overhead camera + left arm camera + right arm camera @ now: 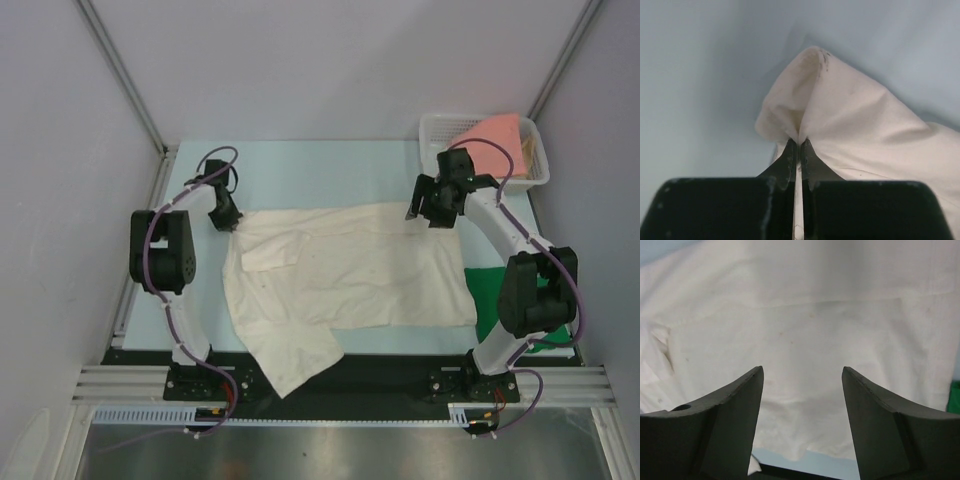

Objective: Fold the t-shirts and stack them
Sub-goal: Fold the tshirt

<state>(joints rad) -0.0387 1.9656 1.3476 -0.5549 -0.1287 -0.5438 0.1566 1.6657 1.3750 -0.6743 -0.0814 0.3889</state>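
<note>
The cream-white t-shirt (pixel 340 270) lies spread across the middle of the table, with one part hanging over the near edge. My left gripper (pixel 228 220) is shut on its far-left corner; in the left wrist view the pinched cloth (pixel 840 115) bunches up right at the tips of the left gripper (pixel 799 142). Above the shirt's far-right corner my right gripper (pixel 415 212) stands open, its jaws wide apart over flat cream-white cloth (pixel 800 330) with nothing between them. A dark green t-shirt (pixel 485 300) lies at the right by the right arm. A salmon-pink t-shirt (pixel 497 135) rests in the basket.
A white lattice basket (pixel 440 128) stands at the far right corner. The right arm's base link covers part of the green shirt. Grey walls and frame posts close in the table on three sides.
</note>
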